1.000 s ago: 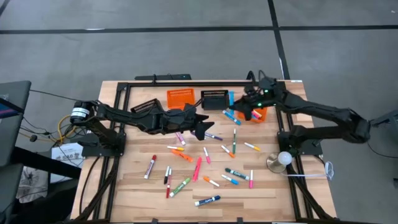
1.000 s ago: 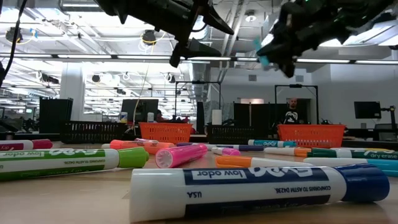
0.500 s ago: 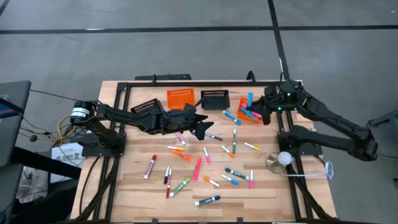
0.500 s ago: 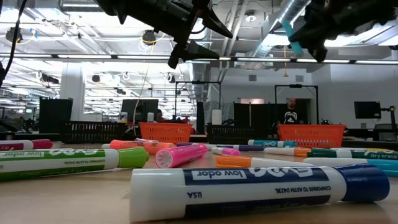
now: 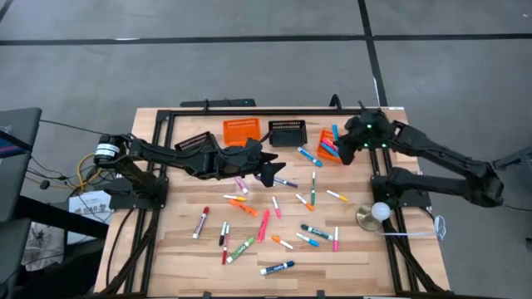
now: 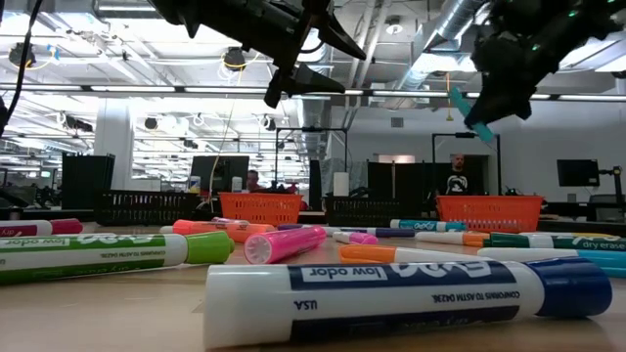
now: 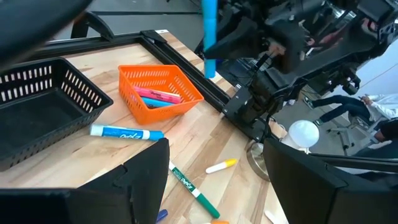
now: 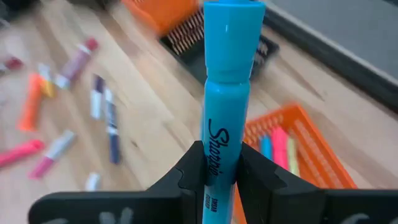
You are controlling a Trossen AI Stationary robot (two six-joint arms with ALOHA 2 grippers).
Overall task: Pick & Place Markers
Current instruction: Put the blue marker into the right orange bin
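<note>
Many markers [image 5: 266, 220] in mixed colours lie flat and scattered on the wooden table. My right gripper [image 5: 342, 143] is at the far right, shut on a light blue marker [image 8: 227, 74] above a small orange basket [image 5: 332, 153]. Pink and blue markers lie in that basket [image 7: 158, 93]. My left gripper [image 5: 273, 170] hangs open over the table's middle, nothing between its fingers [image 7: 149, 180]. From the left wrist the blue marker [image 7: 209, 37] shows nearly upright; the low view shows it [image 6: 471, 112] slanted, high over the table. My right gripper pinches the blue marker's barrel [image 8: 219, 155] between its two fingers, at the printed name below the cap. The fingers slant down from the table's right side and lie across the marker. The marker is lifted clear, its capped end [image 8: 233, 37] standing out past the fingers.
At the far edge stand another orange basket [image 5: 241, 130] and two black ones [image 5: 287, 131] [image 5: 193, 141]. A white ball on a round base [image 5: 378, 212] sits by the right arm's base. A black frame rail [image 5: 249, 111] borders the far side.
My right gripper has drawn back a little toward the table's right edge and tipped its fingers downward, still shut on the blue marker. The marker has swung with it and now stands over the orange basket at the far right.
</note>
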